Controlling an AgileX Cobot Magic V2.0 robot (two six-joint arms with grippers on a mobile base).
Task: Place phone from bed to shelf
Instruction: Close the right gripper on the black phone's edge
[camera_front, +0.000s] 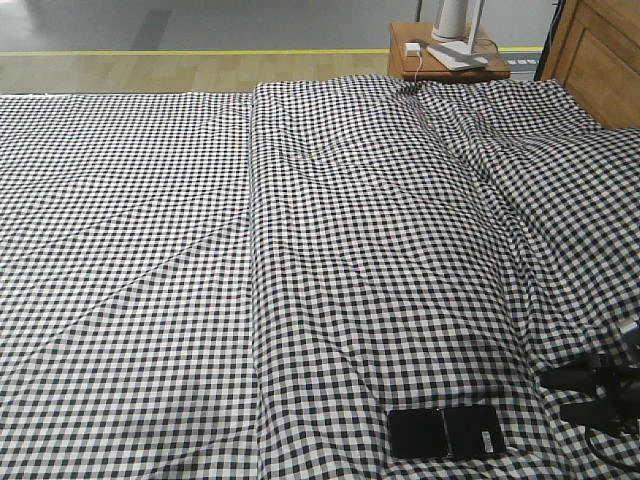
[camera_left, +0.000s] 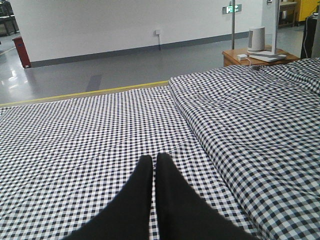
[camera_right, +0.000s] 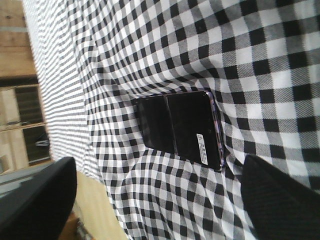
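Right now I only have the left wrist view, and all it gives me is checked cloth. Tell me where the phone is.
Observer: The phone lies flat on the bed, at the near edge of the front view, right of centre.
Operator: Give me the right gripper's state before I send it down.
Observer: The right gripper is open. Its wrist view shows the phone between the two fingers, and neither finger touches it.
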